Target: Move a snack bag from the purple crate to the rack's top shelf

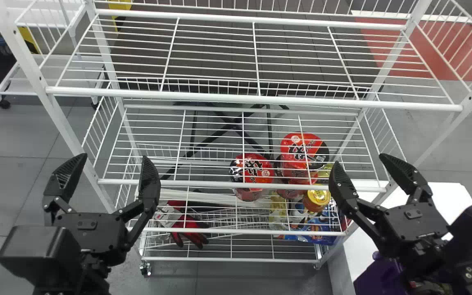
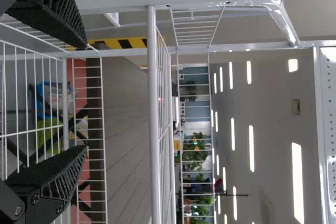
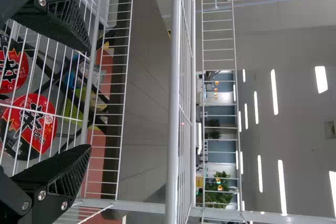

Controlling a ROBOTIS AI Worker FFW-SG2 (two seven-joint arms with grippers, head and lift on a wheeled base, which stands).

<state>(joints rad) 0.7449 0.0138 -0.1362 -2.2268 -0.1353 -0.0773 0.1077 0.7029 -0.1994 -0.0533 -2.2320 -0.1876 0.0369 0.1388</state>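
Left gripper (image 1: 115,157) and right gripper (image 1: 360,159), jaws parted, face the wire rack (image 1: 252,98) on grey floor (image 1: 10,188).

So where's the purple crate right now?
In the head view, the purple crate is in the bottom right corner, below the right gripper in the picture, to the right of the rack and next to the white surface.

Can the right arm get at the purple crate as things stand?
Probably yes: the right gripper is empty, jaws apart, and the crate sits low beneath that arm, with nothing seen between them.
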